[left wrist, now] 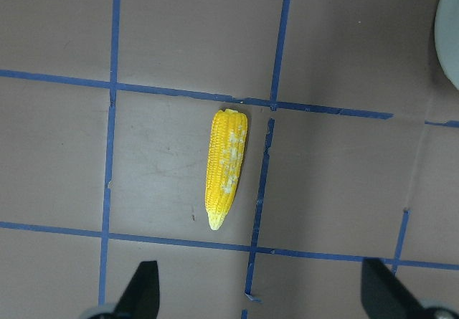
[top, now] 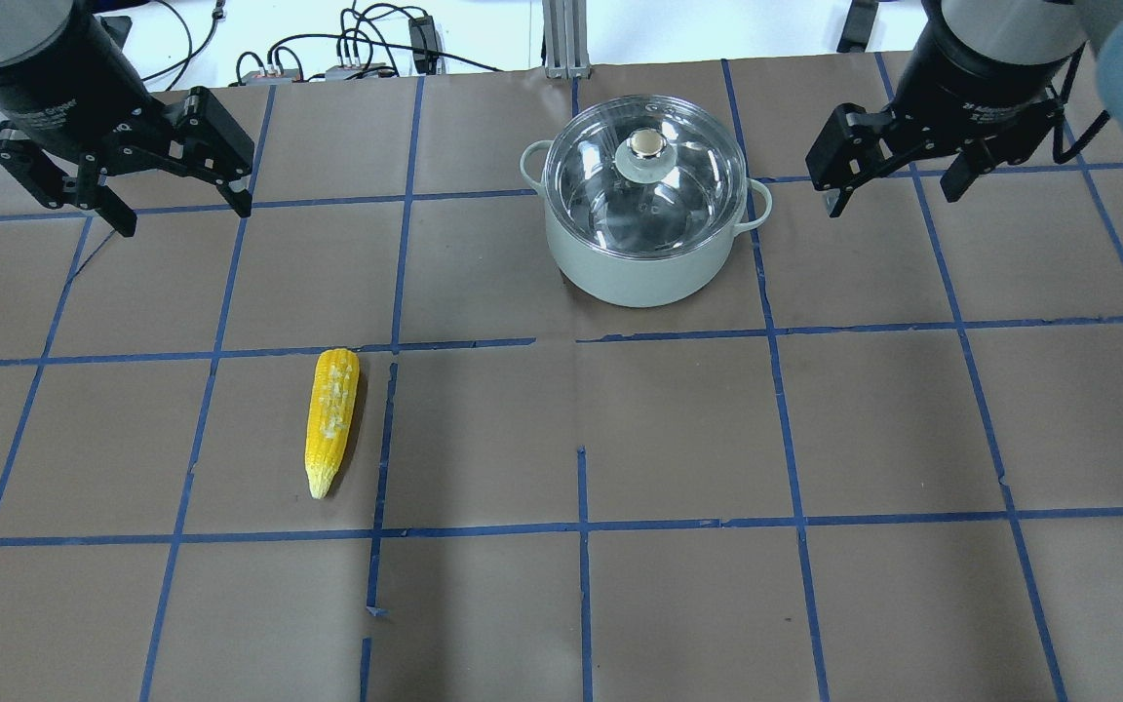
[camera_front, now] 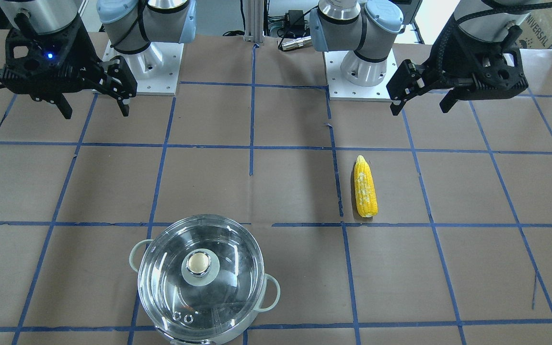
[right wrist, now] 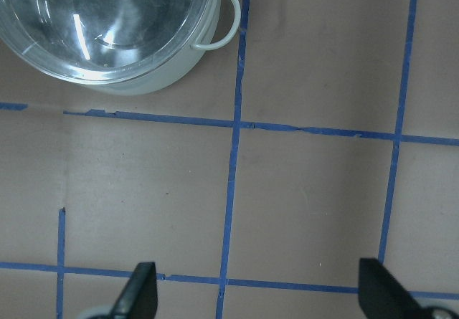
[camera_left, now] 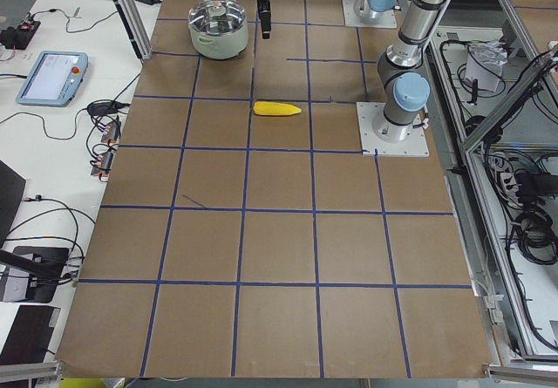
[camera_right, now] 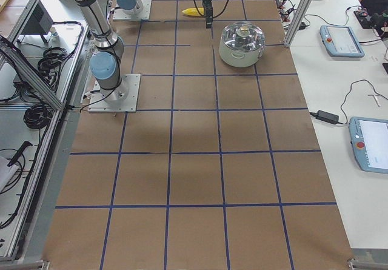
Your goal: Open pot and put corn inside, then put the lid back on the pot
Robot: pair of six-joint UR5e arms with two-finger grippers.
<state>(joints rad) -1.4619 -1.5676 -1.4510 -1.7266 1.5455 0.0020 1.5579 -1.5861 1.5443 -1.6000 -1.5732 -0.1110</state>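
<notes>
The pot [top: 641, 268] stands on the table's far side, right of centre, pale outside with two pale loop handles. The clear glass lid [top: 610, 200] with its pale knob [top: 646, 146] sits on it. The yellow corn [top: 331, 419] lies flat on the left half, pointed end toward the robot. My left gripper [top: 183, 216] hangs open and empty above the table, far from the corn, which shows in the left wrist view [left wrist: 226, 167]. My right gripper [top: 898, 195] hangs open and empty to the right of the pot, whose lid shows in the right wrist view [right wrist: 107, 18].
The table [top: 678, 429] is covered in brown paper with a blue tape grid. Both arm bases [camera_front: 144, 67] stand on white plates at the robot's edge. Cables and boxes [top: 347, 58] lie beyond the far edge.
</notes>
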